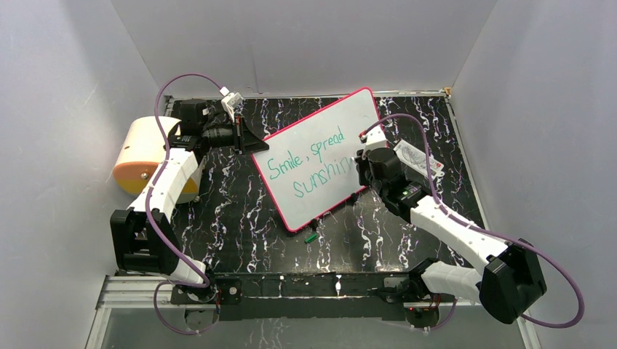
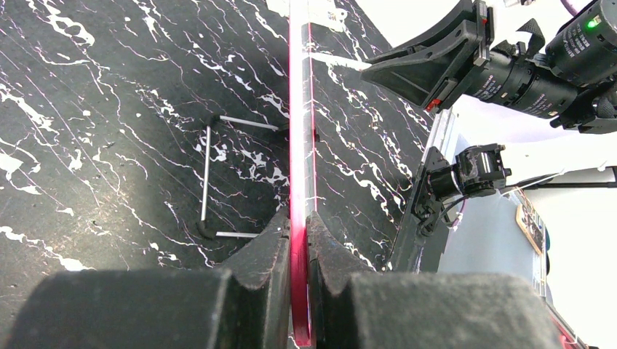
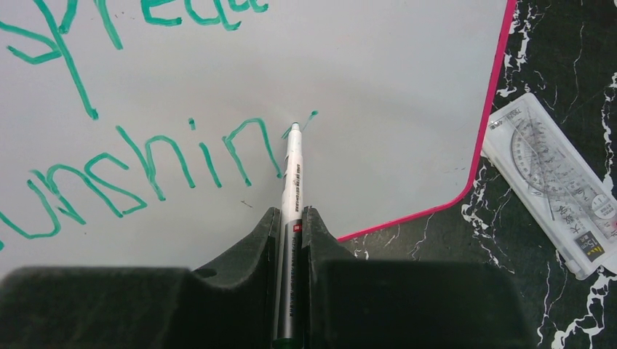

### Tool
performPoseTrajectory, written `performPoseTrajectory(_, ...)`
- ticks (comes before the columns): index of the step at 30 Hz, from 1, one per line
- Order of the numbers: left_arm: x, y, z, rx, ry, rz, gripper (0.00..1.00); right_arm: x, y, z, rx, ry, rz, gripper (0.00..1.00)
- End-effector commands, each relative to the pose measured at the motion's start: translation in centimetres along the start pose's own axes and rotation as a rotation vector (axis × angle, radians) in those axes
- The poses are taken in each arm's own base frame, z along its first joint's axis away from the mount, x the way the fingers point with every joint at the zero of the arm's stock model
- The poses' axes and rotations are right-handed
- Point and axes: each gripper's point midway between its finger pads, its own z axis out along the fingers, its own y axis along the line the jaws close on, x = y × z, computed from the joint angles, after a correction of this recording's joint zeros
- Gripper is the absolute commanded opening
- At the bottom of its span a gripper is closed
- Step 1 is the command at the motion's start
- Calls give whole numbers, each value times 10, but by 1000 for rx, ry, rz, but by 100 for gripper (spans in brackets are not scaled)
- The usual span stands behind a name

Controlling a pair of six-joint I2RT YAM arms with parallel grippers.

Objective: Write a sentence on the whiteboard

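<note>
The whiteboard (image 1: pixel 342 123), white with a pink-red rim, stands tilted over the dark marbled table. My left gripper (image 1: pixel 251 142) is shut on its left rim; in the left wrist view the red edge (image 2: pixel 298 109) runs straight between the fingers of that gripper (image 2: pixel 298 218). The sentence (image 1: pixel 309 166) is in teal, "Smile, spread" above "sunshin". My right gripper (image 1: pixel 361 169) is shut on a white and grey marker (image 3: pixel 293 171). The marker's tip touches the whiteboard (image 3: pixel 378 87) just after the last "n" of the sentence (image 3: pixel 145 174), at a small fresh stroke. The fingertips of my right gripper (image 3: pixel 290 212) hover low over the board.
A clear plastic packet (image 1: pixel 418 156) holding a protractor lies right of the board, also seen as the packet (image 3: pixel 553 182) in the right wrist view. A green cap (image 1: pixel 311 238) sits near the board's lower corner. A cream and orange roll (image 1: pixel 145 153) stands far left. A wire stand (image 2: pixel 207 182) lies behind the board.
</note>
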Motion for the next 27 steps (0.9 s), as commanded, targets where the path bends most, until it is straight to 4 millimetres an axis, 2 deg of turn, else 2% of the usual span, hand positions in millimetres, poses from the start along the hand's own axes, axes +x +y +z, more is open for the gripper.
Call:
performPoseTrajectory(1, 28, 15, 6, -55, 69, -50, 0, -18, -4, 5, 25, -67, 4, 0)
performPoseTrajectory(14, 28, 14, 6, -56, 70, -49, 0, -24, -9, 7, 51, -85, 2, 0)
performPoseTrajectory(27, 28, 14, 6, -55, 70, -49, 0, -37, 2, 5, -9, -121, 0, 0)
